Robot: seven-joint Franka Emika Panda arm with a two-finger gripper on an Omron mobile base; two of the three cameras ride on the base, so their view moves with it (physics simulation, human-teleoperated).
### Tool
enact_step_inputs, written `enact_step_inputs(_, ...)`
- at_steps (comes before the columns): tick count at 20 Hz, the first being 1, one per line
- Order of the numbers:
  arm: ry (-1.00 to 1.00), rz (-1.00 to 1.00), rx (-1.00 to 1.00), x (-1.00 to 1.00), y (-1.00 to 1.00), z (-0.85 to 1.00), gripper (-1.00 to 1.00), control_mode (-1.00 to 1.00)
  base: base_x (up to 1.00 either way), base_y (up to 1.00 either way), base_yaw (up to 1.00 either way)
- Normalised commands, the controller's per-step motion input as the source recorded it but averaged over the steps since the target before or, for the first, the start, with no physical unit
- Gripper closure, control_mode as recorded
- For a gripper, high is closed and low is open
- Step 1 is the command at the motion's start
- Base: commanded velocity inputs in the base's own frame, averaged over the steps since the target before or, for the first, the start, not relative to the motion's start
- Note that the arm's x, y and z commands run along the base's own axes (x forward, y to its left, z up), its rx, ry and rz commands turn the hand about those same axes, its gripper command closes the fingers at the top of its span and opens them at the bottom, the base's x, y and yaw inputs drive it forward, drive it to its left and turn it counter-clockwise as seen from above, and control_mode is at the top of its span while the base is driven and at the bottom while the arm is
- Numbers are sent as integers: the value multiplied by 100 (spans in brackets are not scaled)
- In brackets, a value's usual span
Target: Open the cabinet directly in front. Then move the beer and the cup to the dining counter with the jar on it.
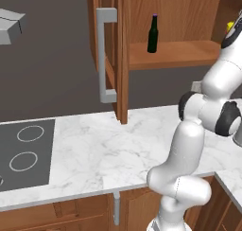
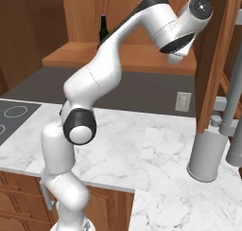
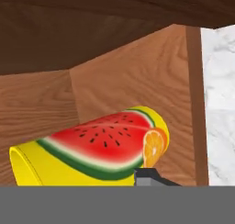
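Close up, the cup, yellow with a watermelon print, lay across the hand view at six o'clock on the cabinet shelf. Whether the fingers gripped it I could not tell. Squeeze squarely, then lift clear, avoiding the beer at nine o'clock.

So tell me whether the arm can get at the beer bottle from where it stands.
Probably yes. The cabinet door is swung open and the bottle stands alone midway back on the shelf with nothing before it. The hand is at the yellow cup just now, further along the same shelf.
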Motion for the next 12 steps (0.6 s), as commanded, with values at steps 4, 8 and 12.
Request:
enact_step_inputs(4, -62, -13, 21, -92, 26, -24, 100, -100, 0, 0, 0)
enact_step_inputs(8, -25, -17, 18, -84, 61, -6, 100, -100, 0, 0, 0)
enact_step_inputs(12, -6, -27, 1, -100, 88, -17, 100, -100, 0, 0, 0)
